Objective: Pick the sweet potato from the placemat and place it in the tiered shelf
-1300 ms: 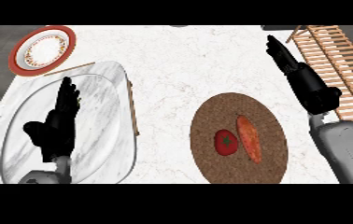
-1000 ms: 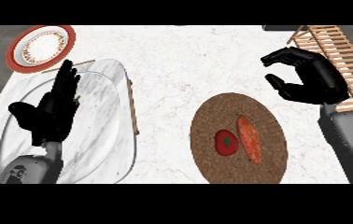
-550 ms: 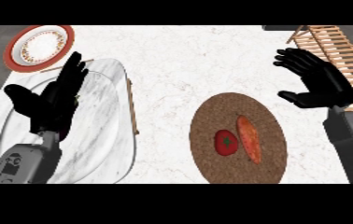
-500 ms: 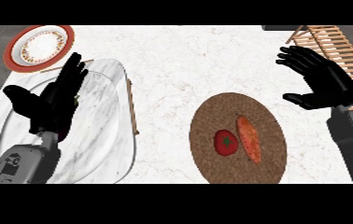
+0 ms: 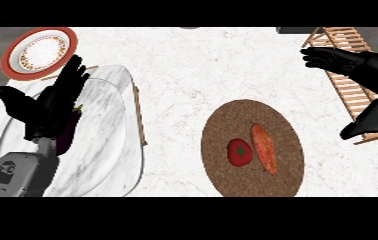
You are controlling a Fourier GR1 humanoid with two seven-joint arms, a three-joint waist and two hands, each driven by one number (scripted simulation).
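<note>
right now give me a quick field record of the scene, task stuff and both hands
target: long orange sweet potato, lying on the round brown woven placemat
beside it: red tomato, on its left
goal: wooden slatted tiered shelf, at the right edge
right hand: open, over the shelf, holding nothing
left hand: open, over the white marble tray
upper left: red-rimmed round plate

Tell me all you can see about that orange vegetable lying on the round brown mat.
The sweet potato is a long, orange-red root with tapered ends and a slightly rough-looking skin. It lies flat on the right half of the round woven brown placemat, running roughly top to bottom with a slight slant. A red tomato sits close beside it on its left, seemingly touching. Neither hand touches it.
</note>
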